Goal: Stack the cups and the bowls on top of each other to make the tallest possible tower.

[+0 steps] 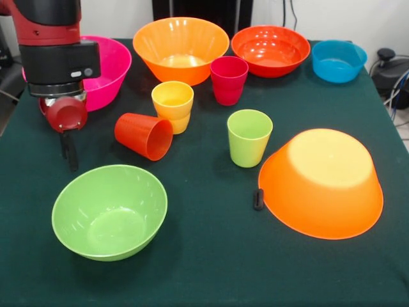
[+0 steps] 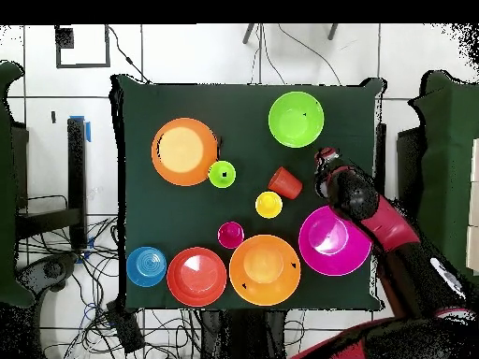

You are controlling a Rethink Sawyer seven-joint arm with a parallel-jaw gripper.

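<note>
My gripper (image 1: pixel 68 153) hangs empty just above the cloth at the left, between the pink bowl (image 1: pixel 105 64) and the lime green bowl (image 1: pixel 109 211); it also shows in the overhead view (image 2: pixel 325 164). The orange-red cup (image 1: pixel 144 135) lies on its side just right of it. The yellow cup (image 1: pixel 172 105), crimson cup (image 1: pixel 229 80) and lime green cup (image 1: pixel 248 137) stand upright and apart. One orange bowl (image 1: pixel 181 48) stands upright at the back. The other orange bowl (image 1: pixel 321 182) lies upside down at the right. The red-orange bowl (image 1: pixel 270 50) and blue bowl (image 1: pixel 339 61) sit at the back right.
A small black object (image 1: pixel 258 199) lies on the dark green cloth (image 1: pixel 211 256) against the upside-down orange bowl's rim. My arm (image 2: pixel 374 220) reaches over the pink bowl (image 2: pixel 334 240) in the overhead view. Cables lie on the floor beyond the table edges.
</note>
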